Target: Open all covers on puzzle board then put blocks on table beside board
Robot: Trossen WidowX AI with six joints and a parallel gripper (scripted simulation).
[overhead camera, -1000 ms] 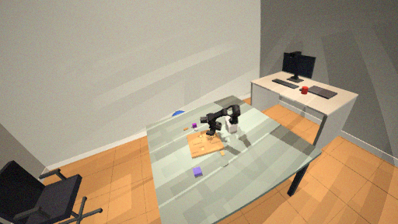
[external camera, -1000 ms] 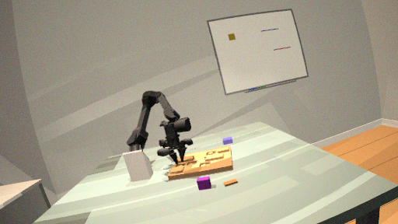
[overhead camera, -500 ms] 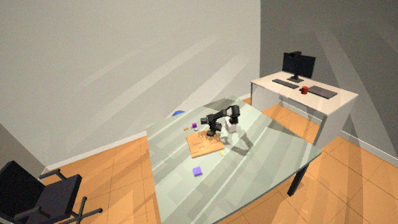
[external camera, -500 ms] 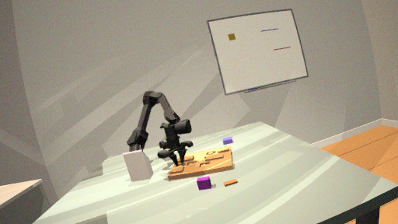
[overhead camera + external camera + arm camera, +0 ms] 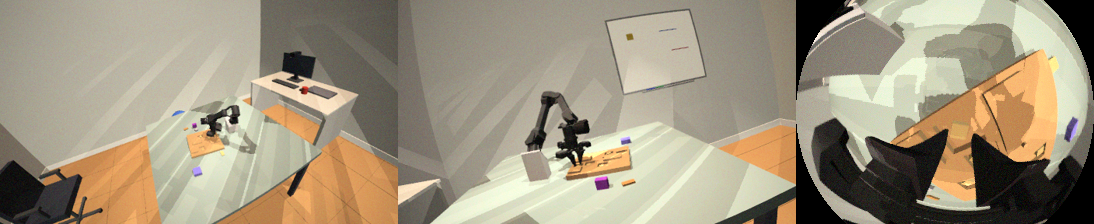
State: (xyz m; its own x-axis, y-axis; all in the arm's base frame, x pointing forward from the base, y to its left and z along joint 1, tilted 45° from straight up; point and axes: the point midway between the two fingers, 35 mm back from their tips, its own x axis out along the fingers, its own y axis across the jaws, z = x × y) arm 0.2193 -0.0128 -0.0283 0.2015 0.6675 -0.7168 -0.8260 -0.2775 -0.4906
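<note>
The orange puzzle board (image 5: 211,146) (image 5: 620,166) (image 5: 1036,85) lies on the table. Its covers and wells are too small to tell apart surely. My gripper (image 5: 211,134) (image 5: 577,165) (image 5: 960,134) is partly open, low over the board's edge nearest the arm base. A small yellowish square (image 5: 959,129) shows on the board between the fingertips, not gripped. A purple block (image 5: 194,125) (image 5: 602,183), a flat orange piece (image 5: 186,128) (image 5: 628,182) and a violet block (image 5: 197,171) (image 5: 625,140) (image 5: 1071,129) lie on the table clear of the board. A yellow piece (image 5: 222,153) (image 5: 1054,64) lies close beside it.
A pale box-shaped body (image 5: 232,126) (image 5: 534,166) stands by the arm base, beside the board. A small pale thing (image 5: 196,130) lies near the purple block. A desk with a monitor (image 5: 298,65) and a red mug (image 5: 305,90) stands apart from the table.
</note>
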